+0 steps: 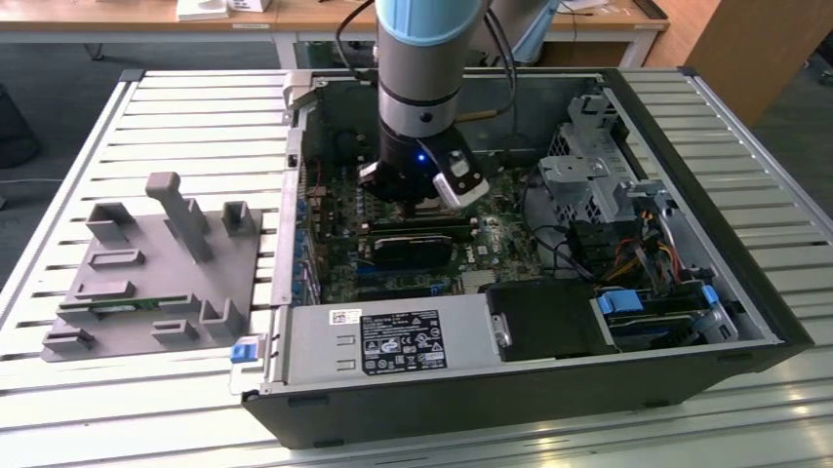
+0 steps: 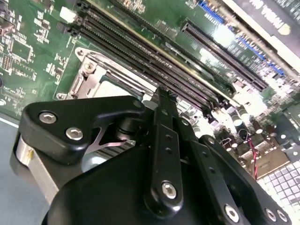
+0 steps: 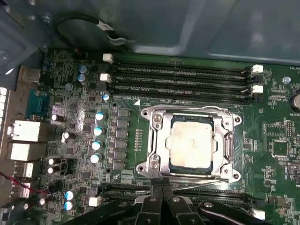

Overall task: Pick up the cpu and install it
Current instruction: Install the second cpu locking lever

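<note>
In the exterior view, a grey fixture tray (image 1: pixel 150 283) is lying on the slatted surface (image 1: pixel 78 409) toward that view's left, while the arm is reaching down into the open computer case (image 1: pixel 521 390). The first wrist view is showing the cpu (image 3: pixel 191 140) sitting in its metal socket frame (image 3: pixel 157 136) on the motherboard (image 3: pixel 276 154), with the end effector (image 3: pixel 161 183) closed and empty at the frame's edge.
</note>
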Controlling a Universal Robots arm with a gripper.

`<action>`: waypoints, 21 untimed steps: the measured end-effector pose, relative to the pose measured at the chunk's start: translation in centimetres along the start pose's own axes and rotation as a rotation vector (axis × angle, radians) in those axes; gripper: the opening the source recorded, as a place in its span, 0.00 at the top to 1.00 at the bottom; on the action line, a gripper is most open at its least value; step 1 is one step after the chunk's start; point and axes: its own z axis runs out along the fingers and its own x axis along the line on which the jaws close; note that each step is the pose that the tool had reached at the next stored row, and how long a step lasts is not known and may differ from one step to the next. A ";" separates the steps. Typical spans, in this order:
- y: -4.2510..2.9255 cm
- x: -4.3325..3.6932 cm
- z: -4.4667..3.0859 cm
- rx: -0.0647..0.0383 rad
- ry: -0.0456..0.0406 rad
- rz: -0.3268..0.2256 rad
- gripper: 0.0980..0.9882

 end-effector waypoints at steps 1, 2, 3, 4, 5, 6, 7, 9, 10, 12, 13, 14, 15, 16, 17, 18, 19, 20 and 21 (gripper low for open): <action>-0.01 0.00 0.07 -0.009 -0.0005 0.000 0.99; -0.03 0.00 0.18 -0.015 -0.0009 0.000 0.99; -0.04 0.00 0.35 -0.017 -0.0011 0.000 0.99; -0.10 0.01 0.67 -0.019 -0.0012 0.000 0.99; -0.15 0.02 0.74 -0.019 -0.0010 0.000 0.99; -0.25 0.05 0.73 -0.020 -0.0011 0.000 0.99; -0.37 0.10 0.73 -0.022 -0.0014 0.000 0.99; -0.72 0.22 0.67 -0.024 -0.0015 0.000 0.99; -0.93 0.33 0.63 -0.024 -0.0016 0.000 0.99; -1.16 0.62 0.60 -0.025 -0.0022 0.000 0.99; -1.23 0.80 0.59 -0.027 -0.0027 0.000 0.99; -1.25 0.93 0.59 -0.029 -0.0032 0.000 0.99; -1.26 0.98 0.60 -0.031 -0.0035 0.000 0.99; -1.26 1.04 0.64 -0.036 -0.0041 -0.001 0.99; -1.26 1.14 0.69 -0.042 -0.0053 -0.001 0.99; -1.26 1.26 0.74 -0.050 -0.0067 -0.001 0.99; -1.26 1.34 0.80 -0.057 -0.0079 -0.001 0.99; -1.27 1.37 0.86 -0.064 -0.0088 -0.001 0.99; -1.28 1.38 0.94 -0.071 -0.0097 -0.001 0.99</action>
